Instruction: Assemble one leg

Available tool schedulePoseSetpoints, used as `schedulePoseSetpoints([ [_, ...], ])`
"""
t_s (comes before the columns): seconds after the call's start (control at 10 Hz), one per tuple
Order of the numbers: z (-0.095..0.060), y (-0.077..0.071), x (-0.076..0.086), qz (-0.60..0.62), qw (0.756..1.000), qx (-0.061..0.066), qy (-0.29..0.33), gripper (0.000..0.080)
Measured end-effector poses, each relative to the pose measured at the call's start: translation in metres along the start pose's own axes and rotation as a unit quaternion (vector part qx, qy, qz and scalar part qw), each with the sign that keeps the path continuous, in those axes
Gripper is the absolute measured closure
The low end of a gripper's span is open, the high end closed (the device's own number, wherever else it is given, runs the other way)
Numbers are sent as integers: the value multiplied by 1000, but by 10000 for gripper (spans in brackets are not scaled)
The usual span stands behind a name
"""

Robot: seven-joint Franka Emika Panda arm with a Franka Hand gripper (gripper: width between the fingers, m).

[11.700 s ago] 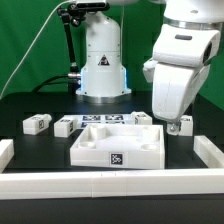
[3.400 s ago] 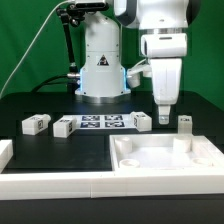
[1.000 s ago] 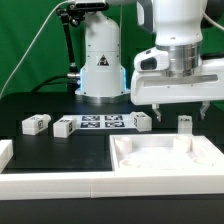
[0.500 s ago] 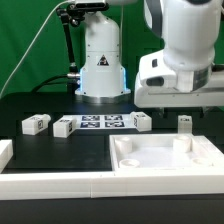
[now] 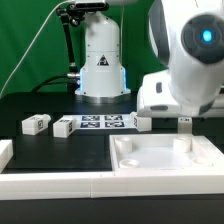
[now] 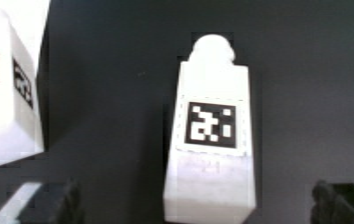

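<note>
Exterior view, from its left to its right:
- Black desk (image 5: pixel 40 150), with a white border rail (image 5: pixel 50 185) along the near edge.
- Far left: small white tagged block (image 5: pixel 37 123), lying on the desk.
- Just to its right: second tagged block (image 5: pixel 63 128), close to the left end of the marker board (image 5: pixel 100 122).
- Third tagged block (image 5: pixel 143 121), close to the marker board's right end.
- Behind the marker board: robot base (image 5: pixel 103 60).
- Right half: white tray (image 5: pixel 117 152), near the front rail.
- The leg (image 5: pixel 184 123) lies flat on the desk just behind the tray's far rim, toward the exterior view's right.
- The arm (image 5: pixel 190 70) fills the upper right and hangs over the leg. It blocks any view of the fingers from this camera.

Wrist view:
- The leg (image 6: pixel 209 125) sits in the middle of the frame, tag facing the camera, rounded tip at the far end.
- The gripper (image 6: pixel 200 200) is released. Its two dark fingertips (image 6: pixel 49 200) stand wide apart, one on either side of the leg's near end, with clear gaps and no contact.
- Another white tagged part (image 6: pixel 5 95) lies beside the leg, apart from it. I cannot tell which block it is.
</note>
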State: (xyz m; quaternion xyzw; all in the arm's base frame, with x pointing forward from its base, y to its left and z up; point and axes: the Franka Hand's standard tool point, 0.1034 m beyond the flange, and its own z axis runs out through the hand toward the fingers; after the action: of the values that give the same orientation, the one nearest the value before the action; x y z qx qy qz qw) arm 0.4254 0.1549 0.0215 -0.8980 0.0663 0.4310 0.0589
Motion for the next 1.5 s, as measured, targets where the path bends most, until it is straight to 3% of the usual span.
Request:
schedulePoseSetpoints([
  [0.4,18,1,2,1,1000,-4,-9,151],
  [0.8,22,3,2,3,1000,-5,-13,151],
  [0.9,22,3,2,3,1000,-5,-13,253],
  [1.0,22,3,2,3,1000,-5,-13,253],
  [1.1,22,2,2,3,1000,-5,-13,435],
  [1.2,22,3,2,3,1000,-5,-13,511],
  [1.5,22,2,2,3,1000,-5,-13,510],
])
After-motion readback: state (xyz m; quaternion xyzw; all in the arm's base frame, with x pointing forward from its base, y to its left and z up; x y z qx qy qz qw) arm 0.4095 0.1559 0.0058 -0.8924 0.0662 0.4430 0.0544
